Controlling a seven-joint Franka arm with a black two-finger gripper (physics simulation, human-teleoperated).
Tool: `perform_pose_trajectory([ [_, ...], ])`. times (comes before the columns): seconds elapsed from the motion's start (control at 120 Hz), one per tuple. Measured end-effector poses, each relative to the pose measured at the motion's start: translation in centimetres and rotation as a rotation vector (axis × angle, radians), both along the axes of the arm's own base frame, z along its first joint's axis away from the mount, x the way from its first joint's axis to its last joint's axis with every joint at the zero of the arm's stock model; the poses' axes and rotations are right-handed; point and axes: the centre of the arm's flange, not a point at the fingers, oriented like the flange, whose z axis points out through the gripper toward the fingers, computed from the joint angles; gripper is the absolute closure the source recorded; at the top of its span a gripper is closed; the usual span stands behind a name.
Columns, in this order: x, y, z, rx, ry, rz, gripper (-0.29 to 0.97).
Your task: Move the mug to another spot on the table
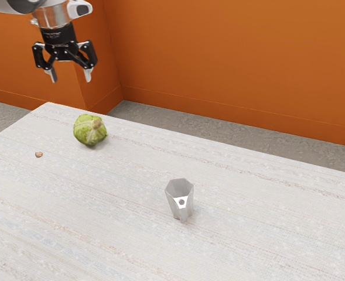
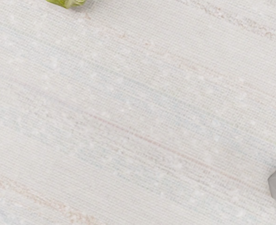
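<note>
Mug (image 1: 179,199) stands upright at centre frame on the pale table (image 1: 266,234), its open top showing bare grey inner wall. From the left: a brown speck (image 1: 38,154), too small to identify. Upper left, the gripper (image 1: 71,76) hangs with fingers apart. Below it is a green cabbage (image 1: 90,130). The wrist view cuts off both the cabbage and the mug.

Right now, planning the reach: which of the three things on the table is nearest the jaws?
The green cabbage, below the open jaws; the brown crumb lies farther off, the grey mug farthest.
</note>
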Motion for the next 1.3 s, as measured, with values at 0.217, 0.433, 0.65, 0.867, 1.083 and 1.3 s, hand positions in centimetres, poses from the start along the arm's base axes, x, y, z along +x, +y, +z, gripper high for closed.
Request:
perform_pose_trajectory([
  [0.217,0.5,-0.1,-0.5,0.004,0.003,0.003,0.00],
  [0.433,1.4,-10.2,-2.3,0.010,0.034,-0.169,0.00],
  [0.65,-4.5,-26.6,-9.3,0.003,0.044,-0.372,0.00],
  [0.867,-4.0,-22.6,-12.6,-0.014,-0.071,-0.157,0.00],
  [1.083,-2.4,-25.4,-17.0,0.053,-0.122,0.002,0.00],
  [1.3,-1.8,-30.9,-25.4,0.171,-0.130,0.110,0.00],
])
